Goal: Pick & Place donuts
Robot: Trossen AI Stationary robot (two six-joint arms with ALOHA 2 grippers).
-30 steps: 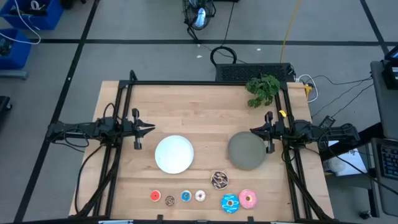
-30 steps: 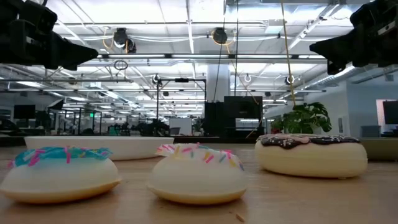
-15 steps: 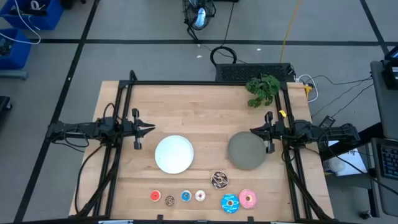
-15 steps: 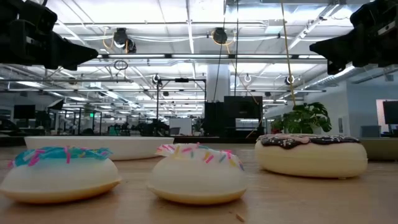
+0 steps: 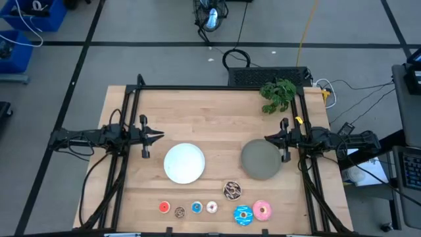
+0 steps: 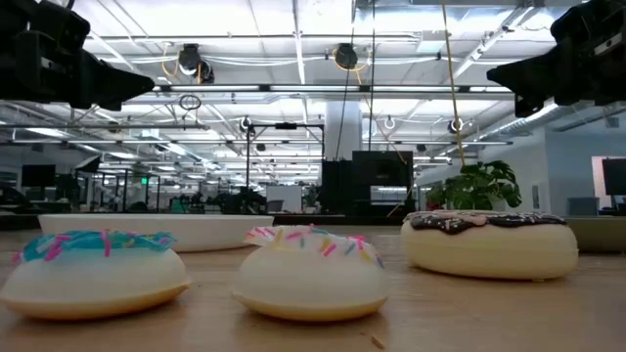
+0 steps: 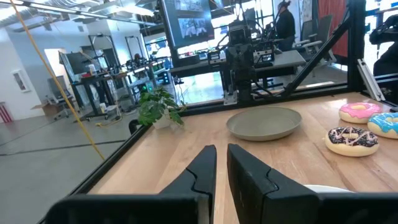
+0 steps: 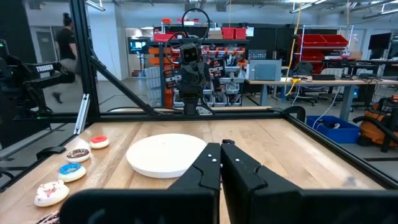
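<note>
Seven toy donuts lie flat near the table's near edge: tiny red (image 5: 164, 207), brown (image 5: 179, 211), blue (image 5: 197, 208) and white-pink (image 5: 212, 208), then the chocolate (image 5: 232, 191), blue sprinkled (image 5: 243, 214) and pink (image 5: 262, 210) ones. My left gripper (image 5: 160, 136) is slightly open and empty, above the table at its left side, beyond the white plate (image 5: 184, 162). My right gripper (image 5: 267, 138) is shut and empty at the right side, over the far rim of the grey plate (image 5: 261, 159). The fingers show closed only in the right wrist view.
A small green plant (image 5: 277, 94) stands at the table's far right corner. A black frame (image 5: 217, 87) runs along the table's far and side edges. Bare wood lies between and beyond the two plates. A person walks in the room far behind (image 8: 64, 53).
</note>
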